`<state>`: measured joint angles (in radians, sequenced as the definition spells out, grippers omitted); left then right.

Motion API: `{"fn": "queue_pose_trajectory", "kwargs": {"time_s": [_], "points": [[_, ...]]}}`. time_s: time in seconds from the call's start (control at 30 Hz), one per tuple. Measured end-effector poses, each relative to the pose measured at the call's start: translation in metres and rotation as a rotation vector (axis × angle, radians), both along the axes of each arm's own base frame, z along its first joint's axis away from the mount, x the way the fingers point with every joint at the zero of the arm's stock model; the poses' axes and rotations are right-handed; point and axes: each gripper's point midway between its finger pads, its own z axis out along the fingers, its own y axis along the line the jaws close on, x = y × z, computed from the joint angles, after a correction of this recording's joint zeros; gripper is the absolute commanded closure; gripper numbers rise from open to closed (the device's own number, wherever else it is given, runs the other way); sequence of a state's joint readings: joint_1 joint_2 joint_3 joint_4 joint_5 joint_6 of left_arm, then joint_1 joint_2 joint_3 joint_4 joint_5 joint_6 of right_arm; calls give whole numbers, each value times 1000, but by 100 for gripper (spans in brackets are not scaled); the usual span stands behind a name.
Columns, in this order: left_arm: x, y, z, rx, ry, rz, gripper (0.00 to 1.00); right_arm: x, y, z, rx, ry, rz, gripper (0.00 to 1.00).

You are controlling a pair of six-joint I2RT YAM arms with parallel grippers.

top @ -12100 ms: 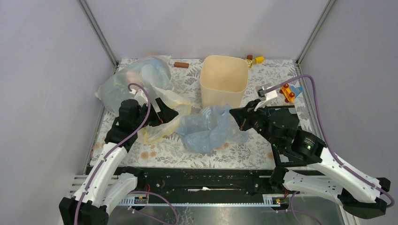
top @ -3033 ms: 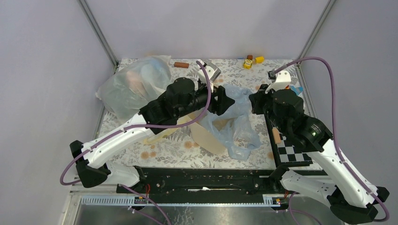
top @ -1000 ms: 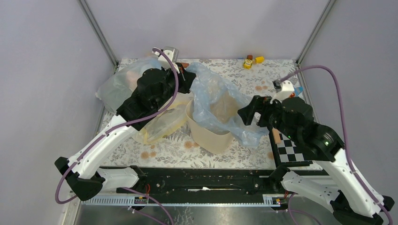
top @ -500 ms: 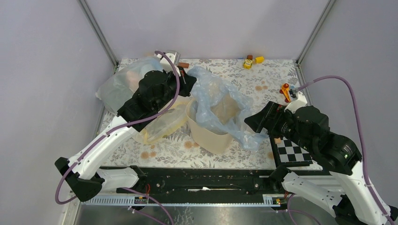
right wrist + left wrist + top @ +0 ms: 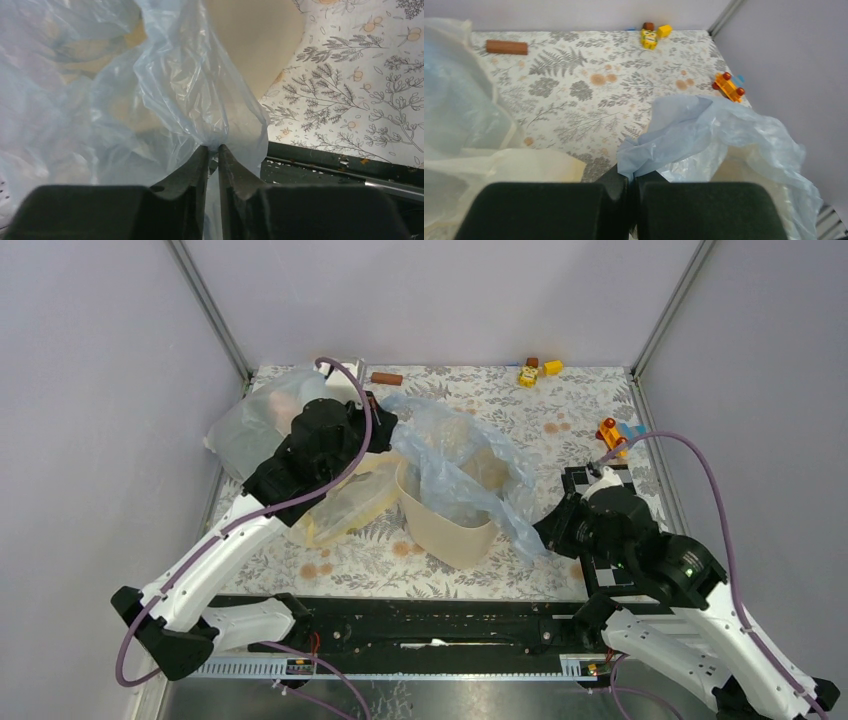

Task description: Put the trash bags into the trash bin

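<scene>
Looking down from above and behind the arm bases point(image 5: 190, 635) over the table point(image 5: 560, 400). From each wrist onto the same trash bag point(image 5: 450, 455).

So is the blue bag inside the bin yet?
Partly. The bag is spread over the bin, one end hanging outside its rim; left fingers and right fingers pinch its ends.

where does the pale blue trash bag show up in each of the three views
Top external: the trash bag is at centre, draped over the trash bin, between the two arms.
Left wrist: the trash bag is right of centre, one corner pinched in the left gripper.
Right wrist: the trash bag fills left and centre, pinched in the right gripper.
Shared landmark: the floral table cover.
</scene>
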<state>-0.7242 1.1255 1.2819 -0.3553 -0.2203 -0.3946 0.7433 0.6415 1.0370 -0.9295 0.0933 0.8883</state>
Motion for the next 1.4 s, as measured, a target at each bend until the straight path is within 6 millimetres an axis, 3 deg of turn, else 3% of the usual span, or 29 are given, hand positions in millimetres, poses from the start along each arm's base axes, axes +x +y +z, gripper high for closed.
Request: {"fn": "queue_pose_trajectory", "kwargs": {"time_s": [0.13,0.2,0.53,0.7,0.8,0.9,1.07,1.27,1.4], "points": [[7,19,-14,5,38,59,100,4,3,-17,-39,23,12,76],[5,28,-20,7,54,76,100,6,5,-22,-58,27,22,61],[-30,58,-22,-65,49,68,100,11,7,-31,-132,-15,97,33],[-45,58,-31,-84,61,24,100,7,8,-17,-126,-62,149,34],[-46,56,-37,-85,76,16,100,3,14,-1,-86,-91,189,31],[-43,56,-53,-76,113,27,100,-2,18,0,-71,-81,224,31],[-37,67,-79,-64,170,88,100,-6,17,-32,-113,-11,237,31],[-30,87,-88,-94,177,167,100,-11,12,-72,-171,69,241,31],[-28,86,-98,-122,192,162,100,-8,8,-93,-219,100,222,31]]}}
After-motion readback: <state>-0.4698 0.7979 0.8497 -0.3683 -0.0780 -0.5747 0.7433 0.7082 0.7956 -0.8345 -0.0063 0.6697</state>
